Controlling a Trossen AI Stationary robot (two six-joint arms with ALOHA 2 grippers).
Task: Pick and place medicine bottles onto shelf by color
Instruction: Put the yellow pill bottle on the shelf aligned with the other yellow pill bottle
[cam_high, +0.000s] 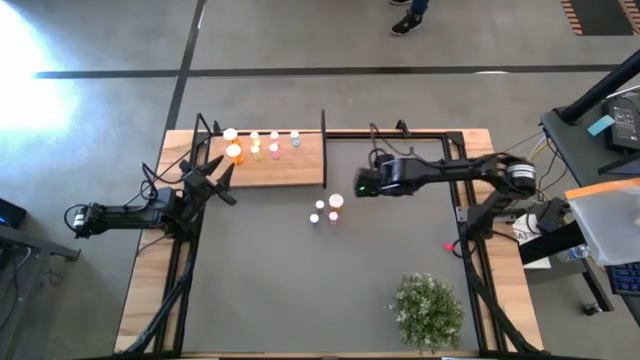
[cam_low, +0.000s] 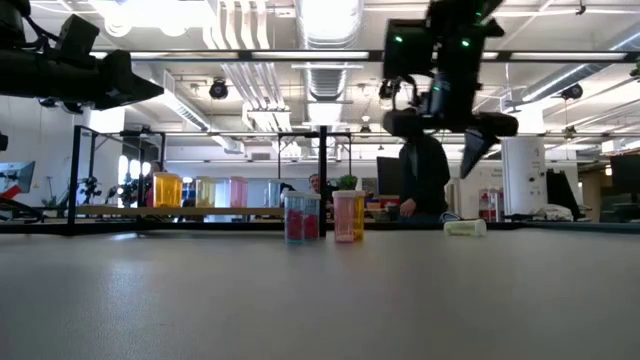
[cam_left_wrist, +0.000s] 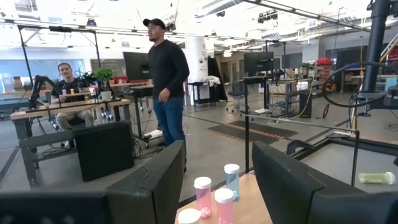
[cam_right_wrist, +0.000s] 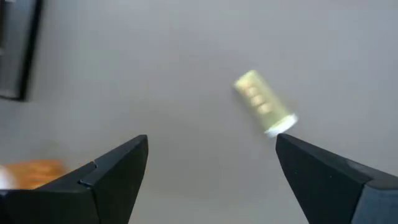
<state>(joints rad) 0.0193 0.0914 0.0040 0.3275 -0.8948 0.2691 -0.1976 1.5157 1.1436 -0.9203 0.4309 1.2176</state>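
Observation:
The wooden shelf (cam_high: 270, 160) lies at the table's far left and carries orange (cam_high: 233, 151), yellow (cam_high: 255, 148), pink (cam_high: 274, 146) and blue (cam_high: 295, 138) medicine bottles, all standing upright. A small cluster of bottles (cam_high: 327, 210) stands on the grey mat just in front of the shelf's right end. One yellow-green bottle (cam_right_wrist: 264, 102) lies on its side on the mat, also seen in the low view (cam_low: 465, 228). My right gripper (cam_right_wrist: 211, 143) hangs open above it, tilted downward, well clear of the table (cam_low: 440, 130). My left gripper (cam_high: 215, 182) waits open by the shelf's left end, with nothing between its fingers.
A bushy green plant (cam_high: 428, 310) stands at the mat's near right. A thin black post (cam_high: 324, 150) rises at the shelf's right end. The mat's middle and near left (cam_high: 280, 290) hold nothing. People are in the room beyond the table (cam_left_wrist: 166, 81).

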